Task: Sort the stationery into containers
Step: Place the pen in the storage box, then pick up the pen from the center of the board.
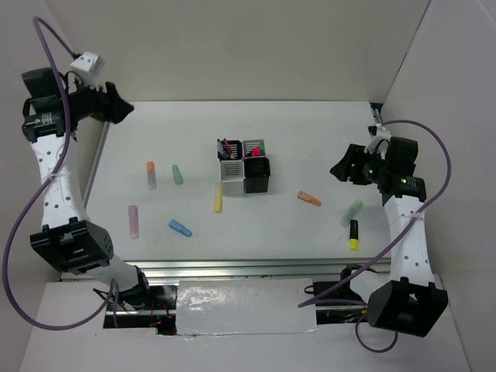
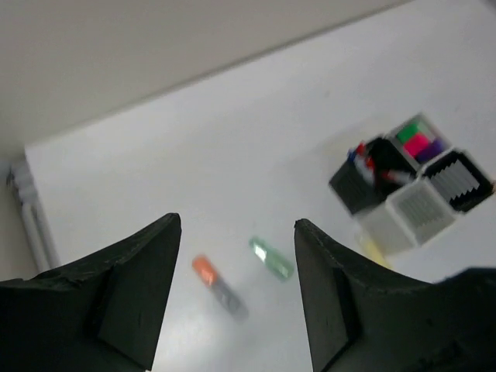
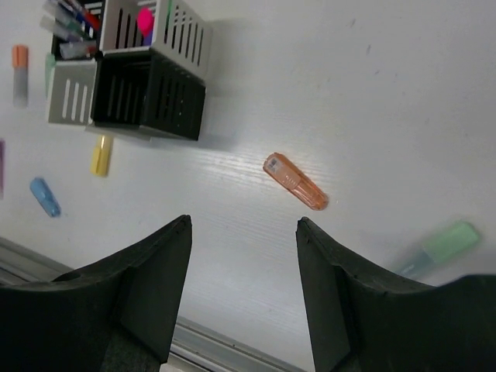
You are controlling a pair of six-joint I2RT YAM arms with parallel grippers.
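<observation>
The 2x2 block of pen cups point(image 1: 245, 168) stands mid-table, with several pens and markers in its two far cups; it shows in the left wrist view point(image 2: 411, 182) and the right wrist view point(image 3: 147, 74). Loose on the table lie an orange-capped grey marker point(image 1: 151, 174), a green marker point(image 1: 177, 174), a yellow marker point(image 1: 218, 198), a pink marker point(image 1: 133, 221), a blue marker point(image 1: 180, 228), an orange marker point(image 1: 309, 199), a pale green marker point(image 1: 353, 211) and a black highlighter with a yellow end point(image 1: 353, 235). My left gripper point(image 1: 124, 108) is open and empty, raised at the far left. My right gripper point(image 1: 339, 170) is open and empty, raised right of the orange marker point(image 3: 295, 181).
White walls enclose the table at the back and on both sides. A metal rail point(image 1: 232, 269) runs along the near edge. A purple cable point(image 1: 46, 155) loops round the left arm and another round the right arm.
</observation>
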